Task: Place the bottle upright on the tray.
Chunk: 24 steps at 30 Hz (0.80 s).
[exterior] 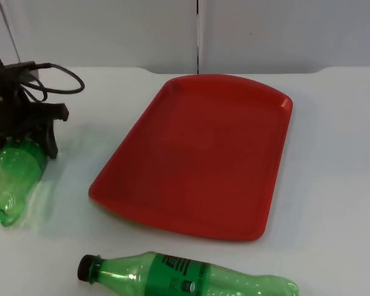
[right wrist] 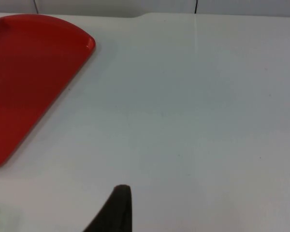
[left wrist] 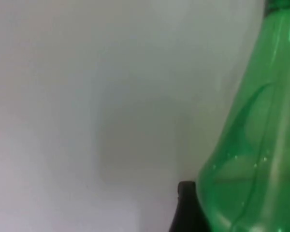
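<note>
Bottle number one (exterior: pixel 185 279), capped and labelled, lies on its side at the near edge of the worktop (exterior: pixel 333 185), just in front of the red tray (exterior: pixel 197 154) and untouched. A second green bottle (exterior: pixel 13 179) lies well to the tray's left, and the left gripper (exterior: pixel 34 139) is down over its upper end; the left wrist view has a black fingertip (left wrist: pixel 186 208) against the green wall, so the fingers look closed on it, though I judge this rather than see both sides. To do this step well, confirm a firm hold before raising, turn the bottle vertical while clear of the worktop, then carry it over the tray's rim and set the base flat. The right gripper waits above bare worktop right of the tray; its fingers' state I cannot tell.
</note>
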{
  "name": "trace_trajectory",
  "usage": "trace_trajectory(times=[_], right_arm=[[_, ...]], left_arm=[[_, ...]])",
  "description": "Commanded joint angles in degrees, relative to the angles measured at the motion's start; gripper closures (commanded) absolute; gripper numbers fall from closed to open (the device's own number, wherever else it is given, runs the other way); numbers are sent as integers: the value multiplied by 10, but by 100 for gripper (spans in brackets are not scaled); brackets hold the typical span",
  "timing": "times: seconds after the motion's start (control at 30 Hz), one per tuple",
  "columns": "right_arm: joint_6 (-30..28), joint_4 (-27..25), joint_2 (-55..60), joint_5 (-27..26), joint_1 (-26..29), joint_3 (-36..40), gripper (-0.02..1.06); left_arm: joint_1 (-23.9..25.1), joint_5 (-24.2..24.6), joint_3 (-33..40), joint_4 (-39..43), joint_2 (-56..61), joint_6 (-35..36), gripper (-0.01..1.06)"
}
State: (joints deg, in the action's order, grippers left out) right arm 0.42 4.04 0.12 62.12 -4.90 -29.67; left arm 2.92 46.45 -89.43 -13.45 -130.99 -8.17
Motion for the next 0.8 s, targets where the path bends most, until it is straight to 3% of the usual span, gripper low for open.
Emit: trace_trajectory(times=[0.0, 0.33, 0.77], right_arm=[[2, -1, -1, -5, 3, 1, -1], [2, -1, -1, -5, 3, 1, -1], [2, -1, -1, -5, 3, 1, -1]], left_arm=[[-3, -1, 0, -18, 38, -6, 105], [-10, -44, 0, -91, 186, -61, 105], [-117, -194, 0, -103, 369, -73, 105]])
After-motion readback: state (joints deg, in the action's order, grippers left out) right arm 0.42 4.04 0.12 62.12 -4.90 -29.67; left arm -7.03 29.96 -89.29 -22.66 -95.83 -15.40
